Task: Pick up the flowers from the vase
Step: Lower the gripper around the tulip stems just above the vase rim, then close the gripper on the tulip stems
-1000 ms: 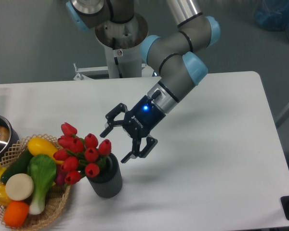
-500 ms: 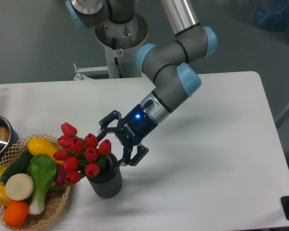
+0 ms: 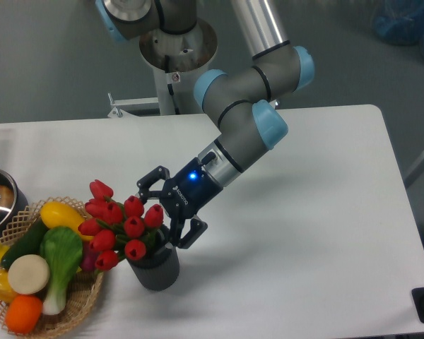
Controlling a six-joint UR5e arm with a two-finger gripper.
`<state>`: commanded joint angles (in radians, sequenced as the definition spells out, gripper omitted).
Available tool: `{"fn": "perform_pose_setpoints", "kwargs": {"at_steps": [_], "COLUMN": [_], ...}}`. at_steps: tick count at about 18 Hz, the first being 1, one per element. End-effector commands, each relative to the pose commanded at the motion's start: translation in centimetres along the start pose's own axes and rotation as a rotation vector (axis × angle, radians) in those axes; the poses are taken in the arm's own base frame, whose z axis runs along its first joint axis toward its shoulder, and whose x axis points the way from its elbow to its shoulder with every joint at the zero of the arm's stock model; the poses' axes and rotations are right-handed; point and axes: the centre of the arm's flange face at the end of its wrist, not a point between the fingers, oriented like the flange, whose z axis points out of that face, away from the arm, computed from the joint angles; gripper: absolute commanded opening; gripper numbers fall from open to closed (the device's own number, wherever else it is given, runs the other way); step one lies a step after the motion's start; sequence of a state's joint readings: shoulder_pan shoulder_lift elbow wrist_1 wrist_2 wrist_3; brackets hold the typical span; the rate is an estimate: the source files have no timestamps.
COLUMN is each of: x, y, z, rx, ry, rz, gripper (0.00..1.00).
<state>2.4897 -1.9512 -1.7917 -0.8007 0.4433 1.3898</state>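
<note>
Flowers (image 3: 120,224) sit in the vase (image 3: 156,265), lower left of centre in the frame, on the white counter (image 3: 311,212). The bunch leans up and to the left from the vase mouth, spreading wider than the vase; its long axis runs roughly from the mouth toward the upper left.

Key relation: the flowers lie directly left of the pincer (image 3: 161,215), immediately beside it. The pincer is spread wide and holds nothing. One finger shows above the rightmost buds, the other below them near the vase rim on its right side. Whether either finger touches a bud or the rim cannot be told from this view.

Arm pose: forearm comes down from the upper centre of the frame, wrist bent, tool axis pointing down and left toward the bunch. Blue light lit on the wrist.

Judgement: approach phase, grasp not yet made. Closing here would likely catch only the right-hand buds or stems, not the whole bunch.

Wicker basket (image 3: 78,304) of vegetables stands just left of the vase.
</note>
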Motion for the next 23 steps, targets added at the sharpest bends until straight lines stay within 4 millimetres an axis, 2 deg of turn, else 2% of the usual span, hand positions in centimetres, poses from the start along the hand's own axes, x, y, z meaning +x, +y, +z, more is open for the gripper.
{"fn": "perform_pose_setpoints", "kwargs": {"at_steps": [7, 15, 17, 19, 23], "x": [0.3, -0.1, -0.2, -0.3, -0.4], "y": [-0.7, -1.3, -1.3, -1.1, -1.4], "z": [1.0, 0.9, 0.9, 1.0, 0.9], "rx": [0.005, 0.029, 0.027, 0.027, 0.027], "ry": [0.017, 0.018, 0.017, 0.019, 0.016], "rz": [0.011, 0.023, 0.024, 0.021, 0.027], "gripper": [1.00, 1.00, 0.89, 0.84, 0.63]}}
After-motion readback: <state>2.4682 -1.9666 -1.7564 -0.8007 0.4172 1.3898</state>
